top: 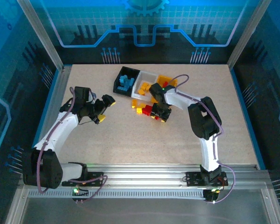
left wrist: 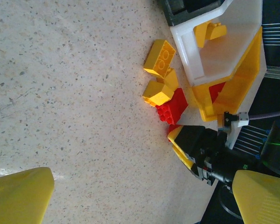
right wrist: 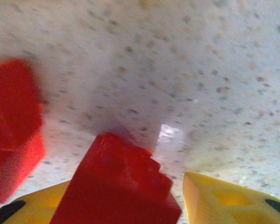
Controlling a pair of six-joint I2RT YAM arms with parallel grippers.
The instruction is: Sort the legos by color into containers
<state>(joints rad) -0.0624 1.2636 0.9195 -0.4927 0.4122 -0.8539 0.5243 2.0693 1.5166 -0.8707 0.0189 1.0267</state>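
The left gripper [top: 104, 108] waits far from the pile, its fingers open and holding nothing. The loose bricks [top: 142, 107] lie on the bench just in front of the bins [top: 130, 81]. The right gripper [top: 161, 113] is right there, with a red brick [right wrist: 119, 186] between its fingers, tilted; whether they squeeze it, I cannot tell.

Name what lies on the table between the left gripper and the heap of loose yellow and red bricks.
Nothing: in the top external view, bare speckled tabletop separates the left gripper from the loose bricks.
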